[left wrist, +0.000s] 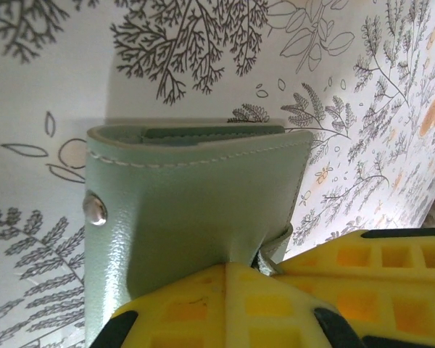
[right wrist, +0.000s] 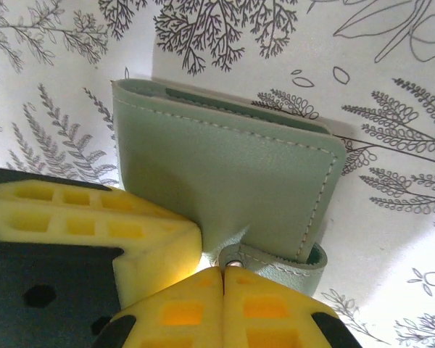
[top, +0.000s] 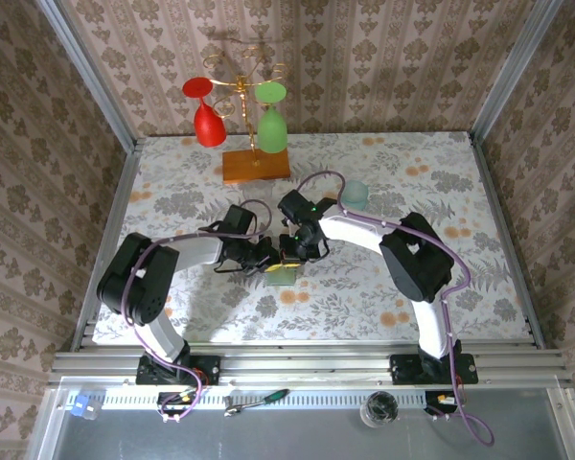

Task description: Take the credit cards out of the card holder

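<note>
**A:** When you had both arms huddled over that small pale-green stitched leatherette card holder [left wrist: 196,203] in the middle of the floral-print table [top: 441,192], how far had you got?

**B:** Barely started, tbh. Your left gripper [left wrist: 228,274] was clamped on the holder's lower edge, and your right gripper [right wrist: 223,274] was pinched tight on the little snap tab [right wrist: 275,261] at its corner. The holder was folded shut, low over the cloth; resting or lifted, I couldn't tell. No thin red or blue credit cards were out. You had everything left: unfold it, slide each card out.
</note>
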Available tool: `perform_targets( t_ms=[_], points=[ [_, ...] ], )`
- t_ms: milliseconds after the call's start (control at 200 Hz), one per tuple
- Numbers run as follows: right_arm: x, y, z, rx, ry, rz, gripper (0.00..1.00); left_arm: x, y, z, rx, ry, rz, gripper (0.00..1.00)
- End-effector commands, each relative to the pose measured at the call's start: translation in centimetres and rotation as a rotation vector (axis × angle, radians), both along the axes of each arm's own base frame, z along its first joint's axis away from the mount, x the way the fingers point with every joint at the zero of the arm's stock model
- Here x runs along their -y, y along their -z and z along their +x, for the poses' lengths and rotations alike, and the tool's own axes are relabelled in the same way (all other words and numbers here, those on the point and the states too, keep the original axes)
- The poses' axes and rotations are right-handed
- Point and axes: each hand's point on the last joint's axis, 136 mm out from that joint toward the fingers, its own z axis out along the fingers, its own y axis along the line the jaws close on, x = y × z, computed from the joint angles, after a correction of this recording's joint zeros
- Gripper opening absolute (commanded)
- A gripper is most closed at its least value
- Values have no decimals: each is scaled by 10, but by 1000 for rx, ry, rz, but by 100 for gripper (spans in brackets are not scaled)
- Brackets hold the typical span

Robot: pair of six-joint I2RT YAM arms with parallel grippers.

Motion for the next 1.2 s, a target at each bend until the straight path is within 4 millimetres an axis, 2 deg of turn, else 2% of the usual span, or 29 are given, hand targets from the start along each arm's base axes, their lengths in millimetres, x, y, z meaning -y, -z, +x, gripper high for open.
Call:
perform_targets(
  t_ms=[0, 495, 615, 655, 810, 900, 1040, 1195],
  points=[
    [46, 17, -12, -31, -49, -252, 0, -37, 43, -26, -130, -9, 177, 0],
    [79, 10, -10, 65, -163, -538, 0, -55, 66, -37, -194, -32, 230, 0],
    [80, 8, -10, 63, -146, -526, 0, -53, 68, -37, -198, -31, 217, 0],
    [73, 4, -11, 64, -132, -470, 0, -52, 66, -37, -192, -30, 209, 0],
    [42, -12, -13, 47, -79, -260, 0, -39, 49, -26, -139, -49, 124, 0],
    [28, -18, -14, 35, -73, -193, 11, -29, 32, -14, -98, -80, 46, 0],
    [24, -23, -12, 45, -76, -185, 25, -21, 8, 0, -44, -111, -13, 3],
    [19, -26, -12, 52, -89, -184, 29, -22, -6, 2, -18, -128, -25, 5]
  ],
)
